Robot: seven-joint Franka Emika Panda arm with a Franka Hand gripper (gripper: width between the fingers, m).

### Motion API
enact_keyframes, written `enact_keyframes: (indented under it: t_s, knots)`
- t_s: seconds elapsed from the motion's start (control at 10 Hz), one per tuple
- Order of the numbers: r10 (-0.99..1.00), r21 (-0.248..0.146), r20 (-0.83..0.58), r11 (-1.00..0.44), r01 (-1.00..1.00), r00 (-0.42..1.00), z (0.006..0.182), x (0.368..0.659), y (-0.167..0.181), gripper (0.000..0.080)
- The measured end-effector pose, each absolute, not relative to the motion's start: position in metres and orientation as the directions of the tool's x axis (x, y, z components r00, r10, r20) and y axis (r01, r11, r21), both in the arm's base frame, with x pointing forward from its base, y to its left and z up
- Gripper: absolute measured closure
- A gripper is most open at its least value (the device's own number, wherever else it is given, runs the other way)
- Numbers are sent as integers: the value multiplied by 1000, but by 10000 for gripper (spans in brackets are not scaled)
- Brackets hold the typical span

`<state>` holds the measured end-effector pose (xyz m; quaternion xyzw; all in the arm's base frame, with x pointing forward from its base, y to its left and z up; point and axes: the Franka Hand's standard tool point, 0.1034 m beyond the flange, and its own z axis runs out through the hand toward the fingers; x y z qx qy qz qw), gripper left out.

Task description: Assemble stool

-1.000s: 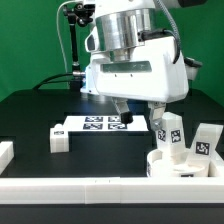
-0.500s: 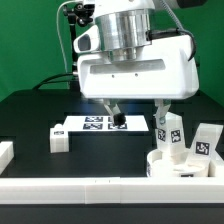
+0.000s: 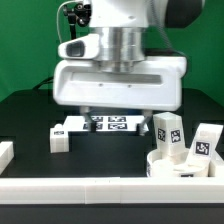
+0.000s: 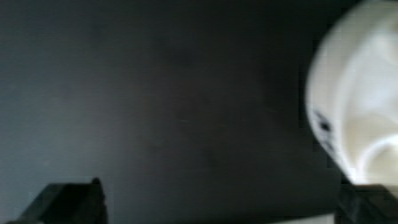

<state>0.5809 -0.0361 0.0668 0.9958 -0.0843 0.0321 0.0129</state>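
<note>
The white round seat (image 3: 178, 166) sits at the exterior view's lower right by the front rail. Two tagged white legs (image 3: 168, 134) (image 3: 205, 143) stand upright at it. A third white leg (image 3: 58, 138) lies on the black table to the left of the marker board (image 3: 100, 124). My gripper (image 3: 118, 112) hangs above bare table in front of the marker board, left of the seat, with its jaws wide apart and nothing between them. In the wrist view my gripper (image 4: 222, 205) shows dark fingertips (image 4: 71, 200) at both edges over bare table. A blurred white rounded part (image 4: 361, 100) lies off to one side.
A long white border rail (image 3: 100, 194) runs along the table's front edge, and a short rail piece (image 3: 5, 152) is at the exterior view's left. A camera stand (image 3: 75, 40) rises at the back left.
The arm has swung from beside the standing legs toward the exterior view's left and looms larger. The jaws have stayed open and empty. The parts have not moved.
</note>
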Motion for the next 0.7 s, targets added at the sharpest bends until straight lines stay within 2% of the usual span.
enact_keyframes:
  t_s: [0.2,0.4,0.7]
  knots:
    - [-154,15,63,-988,-156,986,62,565,-75,151]
    - [-166,15,58,-986,-167,984,60,559,-100,151]
    - [-162,17,56,-986,-163,985,59,559,-97,151]
